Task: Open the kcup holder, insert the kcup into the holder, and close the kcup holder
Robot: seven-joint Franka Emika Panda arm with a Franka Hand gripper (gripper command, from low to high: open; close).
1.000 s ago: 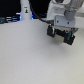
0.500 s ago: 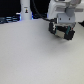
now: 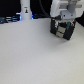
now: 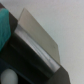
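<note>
Black, boxy and dark against the pale tabletop [image 3: 35, 55], the kcup holder [image 3: 61, 31] sits at the far edge toward the exterior view's right, directly under the white robot arm. The arm's pincer [image 3: 62, 23] hangs at the holder's top; compared with half a second and a full second earlier, it has risen slightly, though the shift is small and the earlier pictures are coarse. Whether the pincer is spread or pressed together cannot be told: the exterior view is blurred there. The wrist view shows a dark, glossy slab edge [image 4: 35, 47], probably part of the holder, with a teal-green patch [image 4: 5, 30] beside it that cannot be identified with confidence. The small green kcup is not clearly visible in either view. A white bottle-like object [image 3: 25, 11] stands well apart, toward the exterior view's left.

Judgement: the arm is moving up, no longer approaching the holder, and the opening step appears not yet done.
</note>
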